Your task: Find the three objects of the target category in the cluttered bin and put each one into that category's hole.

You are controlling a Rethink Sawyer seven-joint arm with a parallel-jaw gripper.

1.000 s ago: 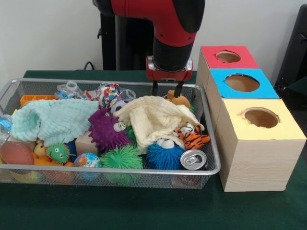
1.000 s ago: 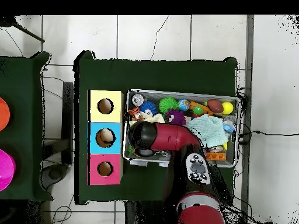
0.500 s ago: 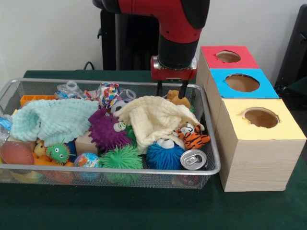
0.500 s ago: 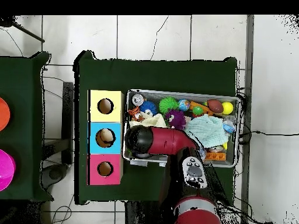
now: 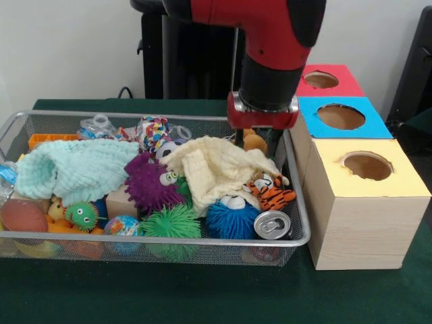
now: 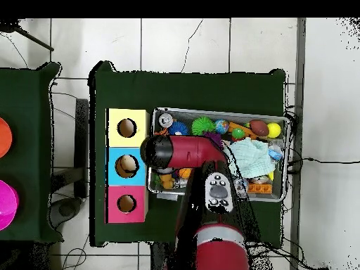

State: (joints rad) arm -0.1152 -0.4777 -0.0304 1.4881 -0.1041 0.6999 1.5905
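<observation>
Green cloth covers the table [image 5: 202, 297], and from my remote seat I take things from biggest down. I see the red and black arm [image 5: 270, 40] hanging over the right end of the wire-mesh bin [image 5: 169, 253]; overhead it hides the bin's end nearest the boxes.

Beside the bin's right wall stands a row of three wooden boxes, each with a round hole in its top: the yellow box [image 5: 364, 196] nearest the camera, the blue box [image 5: 341, 116] in the middle, the red box [image 5: 320, 79] at the far end.

Inside the bin, a mint cloth [image 5: 74, 169] lies toward the left end and a cream cloth [image 5: 219, 165] is draped over the middle. At the front rim sit a purple spiky toy [image 5: 148, 185], a green spiky ball [image 5: 171, 223], a blue spiky ball [image 5: 231, 219], a tiger plush [image 5: 270, 192] and a drink can [image 5: 273, 225] in the front right corner.

The gripper [image 5: 258, 138] is over the bin's right end, about midway between front and back, with a small orange plush [image 5: 254, 142] just behind it. I cannot tell from either view how far the fingers are spread or whether they have hold of anything.
</observation>
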